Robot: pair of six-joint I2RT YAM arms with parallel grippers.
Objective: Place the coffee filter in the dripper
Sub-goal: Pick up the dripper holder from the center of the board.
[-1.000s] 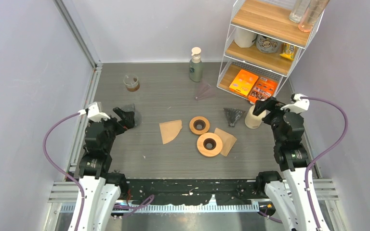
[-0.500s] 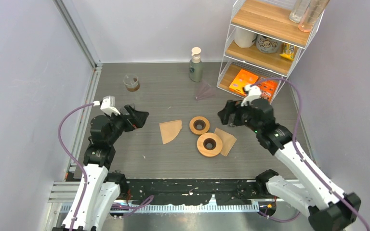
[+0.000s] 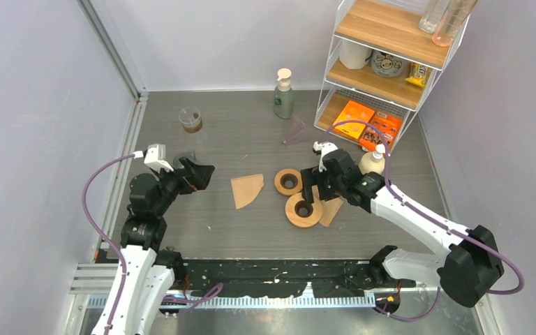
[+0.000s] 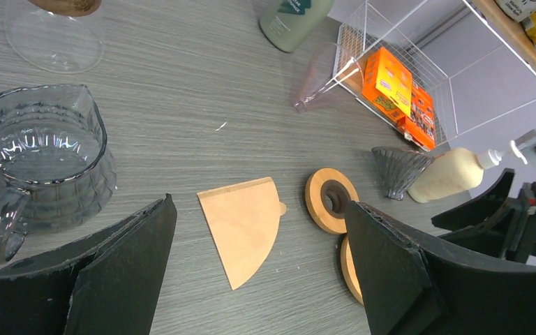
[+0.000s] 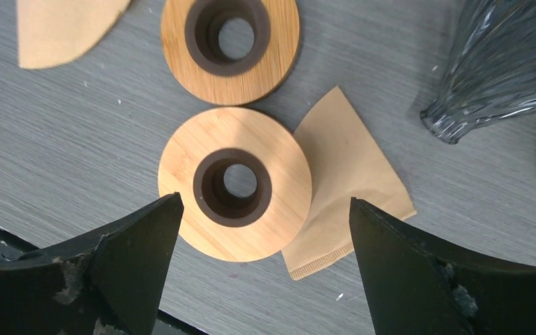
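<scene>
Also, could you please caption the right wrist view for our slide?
Open right gripper over a wooden ring that partly covers a paper coffee filter.

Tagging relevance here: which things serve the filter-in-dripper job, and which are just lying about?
Job: left paper filter, right paper filter, near wooden ring, far wooden ring, ribbed glass dripper.
Lying about: glass server, green pump bottle, cream bottle, glass cup, shelf rack.

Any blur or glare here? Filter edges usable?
Top external: even soft light, sharp, faint shadows on the table. Left wrist: sharp; specular glints on the glass carafe, left filter edges crisp. Right wrist: sharp, wood ring and right filter crisp, no glare.
</scene>
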